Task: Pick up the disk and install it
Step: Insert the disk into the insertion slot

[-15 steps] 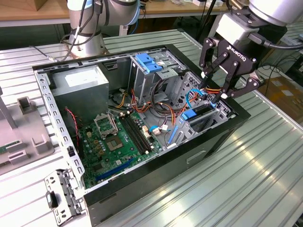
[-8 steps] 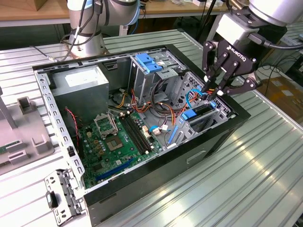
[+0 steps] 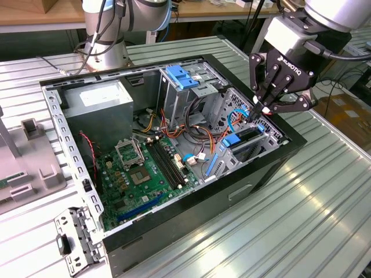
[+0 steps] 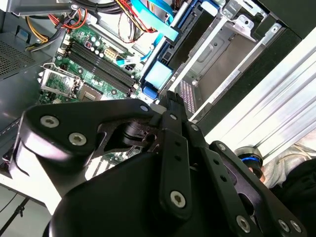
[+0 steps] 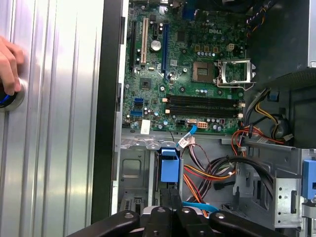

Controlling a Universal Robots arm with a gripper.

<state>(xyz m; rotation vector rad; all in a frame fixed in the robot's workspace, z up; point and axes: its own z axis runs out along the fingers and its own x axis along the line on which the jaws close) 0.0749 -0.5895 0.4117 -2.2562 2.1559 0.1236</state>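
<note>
Exterior view, case: an open black metal computer case (image 3: 191,217) is set on the ribbed metal table (image 3: 313,208), green motherboard (image 3: 136,174) inside.
Exterior view, disk: the flat dark disk (image 3: 246,138) with blue rails is held edge-up in the silver drive bay (image 3: 232,165), black gripper (image 3: 260,110) shut close to it.
Second wrist view, room: bay walls are seen close beside it.
First wrist view, disk: a blue end is shown beside cables (image 5: 217,170).

White lettering (image 3: 288,65) on the hand (image 3: 262,108)

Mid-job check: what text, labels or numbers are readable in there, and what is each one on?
Gripper body: white maker's lettering, a brand mark, not quoted here.
Power-supply box label: print too small to read.
Motherboard white markings: too small to read.
</note>
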